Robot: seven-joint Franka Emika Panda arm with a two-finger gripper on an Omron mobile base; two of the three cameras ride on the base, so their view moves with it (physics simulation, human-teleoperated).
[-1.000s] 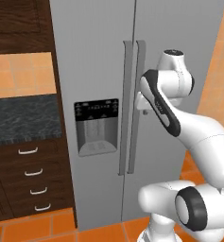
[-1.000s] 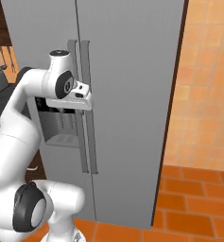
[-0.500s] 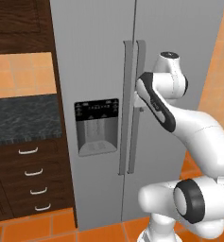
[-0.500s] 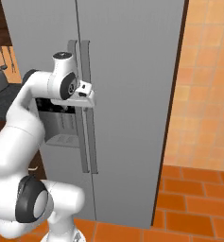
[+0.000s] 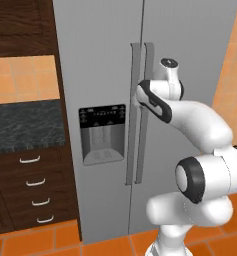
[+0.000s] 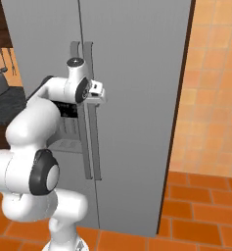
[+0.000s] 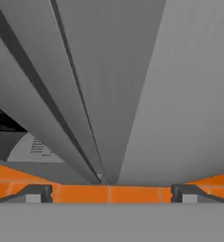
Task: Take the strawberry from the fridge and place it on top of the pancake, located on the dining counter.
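The fridge (image 5: 100,70) is a tall light-grey two-door unit with both doors shut and a black dispenser panel (image 5: 102,117) on its left door. My gripper (image 6: 101,92) is up against the pair of long vertical handles (image 5: 139,150) at about chest height, and it is open. In the hand view the fingertips (image 7: 38,193) stand wide apart, with nothing between them and the door seam (image 7: 92,142) running down toward the gap. The strawberry is hidden behind the shut doors. The pancake and the dining counter are out of view.
Left of the fridge stand dark wood drawers (image 5: 32,192) under a dark speckled counter (image 5: 25,125), with a dark upper cabinet (image 5: 20,25) above. An orange tiled wall (image 6: 210,88) flanks the fridge on the right. The floor (image 6: 200,215) is orange tile.
The arm has stretched forward, carrying the hand closer to the fridge handles. The gripper has stayed open and the doors have stayed shut.
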